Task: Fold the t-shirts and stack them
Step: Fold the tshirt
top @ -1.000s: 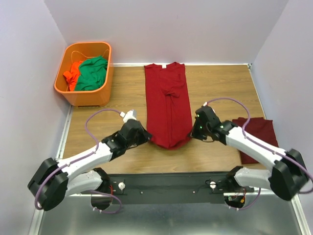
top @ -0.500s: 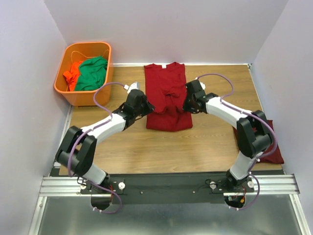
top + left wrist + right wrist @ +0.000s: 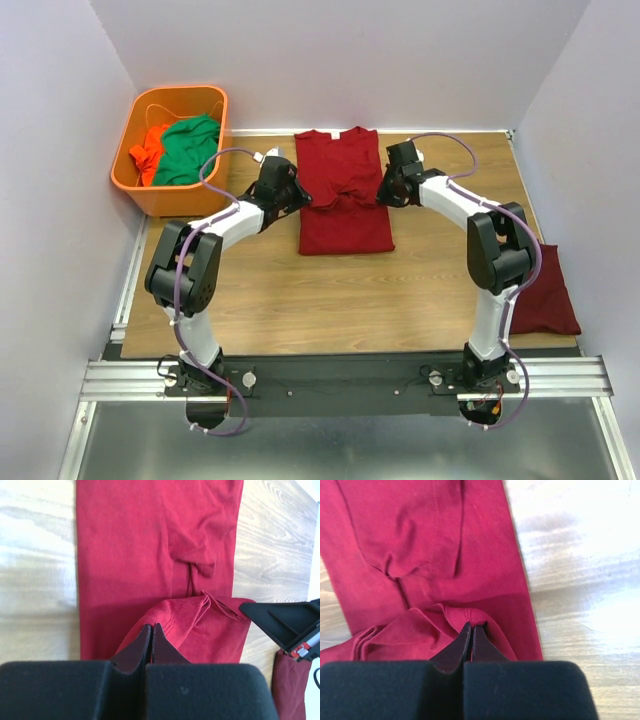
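Note:
A maroon t-shirt lies lengthwise mid-table, collar at the far end, its lower end doubled back only as far as the middle. My left gripper is shut on the left corner of the lifted hem. My right gripper is shut on the hem's right corner. Both hold the hem over the shirt's middle, about level with the folded-in sleeves. A second maroon t-shirt, folded, lies at the table's right edge.
An orange basket stands at the far left corner with a green garment and an orange garment inside. Lavender walls close in the left, back and right sides. The right gripper's black finger shows in the left wrist view.
Both grippers have travelled from the shirt's near end toward the collar, carrying the hem with them. The shirt now looks about a third shorter.

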